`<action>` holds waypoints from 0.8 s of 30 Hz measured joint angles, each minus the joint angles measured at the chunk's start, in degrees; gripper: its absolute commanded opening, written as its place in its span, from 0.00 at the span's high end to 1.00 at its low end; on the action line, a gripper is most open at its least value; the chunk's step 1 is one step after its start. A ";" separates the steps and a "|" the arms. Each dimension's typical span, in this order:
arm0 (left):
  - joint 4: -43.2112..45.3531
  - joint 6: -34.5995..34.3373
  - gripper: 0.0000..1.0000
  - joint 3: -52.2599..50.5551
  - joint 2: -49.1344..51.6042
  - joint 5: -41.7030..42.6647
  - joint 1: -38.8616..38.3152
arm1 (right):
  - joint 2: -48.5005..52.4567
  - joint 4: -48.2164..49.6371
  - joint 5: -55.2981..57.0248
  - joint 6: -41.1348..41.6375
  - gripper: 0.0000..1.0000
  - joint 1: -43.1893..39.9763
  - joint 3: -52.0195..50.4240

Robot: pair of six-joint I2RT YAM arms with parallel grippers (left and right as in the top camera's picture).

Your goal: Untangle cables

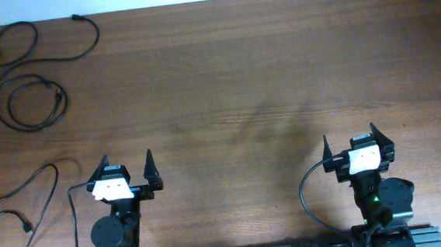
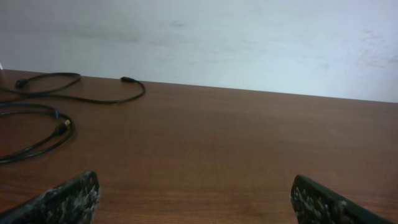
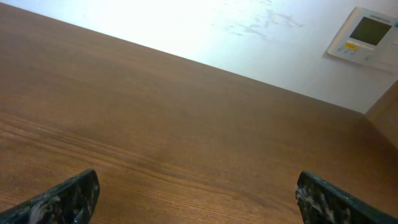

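Overhead, both arms are sitting at 6 o'clock of the table (image 1: 240,75). Left gripper (image 1: 126,156) is gaping wide, its fingers holding and touching nothing; right gripper (image 1: 349,132) is spreading just as wide, also holding nothing. At 9 o'clock of the left gripper, the near cable (image 1: 55,170) is snaking alone. Farther out, toward 10 o'clock, the looped cable (image 1: 32,129) is lying coiled. Beyond it, at 11 o'clock, the far cable (image 1: 96,39) is curving near the table's far edge, well apart from both grippers.

Left claw (image 1: 126,156) and right claw (image 1: 349,132), both wide open and empty, well apart.
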 measured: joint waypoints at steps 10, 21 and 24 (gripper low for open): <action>0.00 2.51 0.01 0.00 0.00 -0.17 0.04 | 0.00 0.00 0.00 0.02 0.02 0.00 0.00; 0.00 3.74 0.01 0.02 4.48 -0.17 0.04 | 0.00 0.00 0.00 0.00 0.02 0.00 0.00; 0.00 3.74 0.01 0.00 4.48 -0.17 0.04 | 0.00 0.00 0.00 0.02 0.02 0.00 0.00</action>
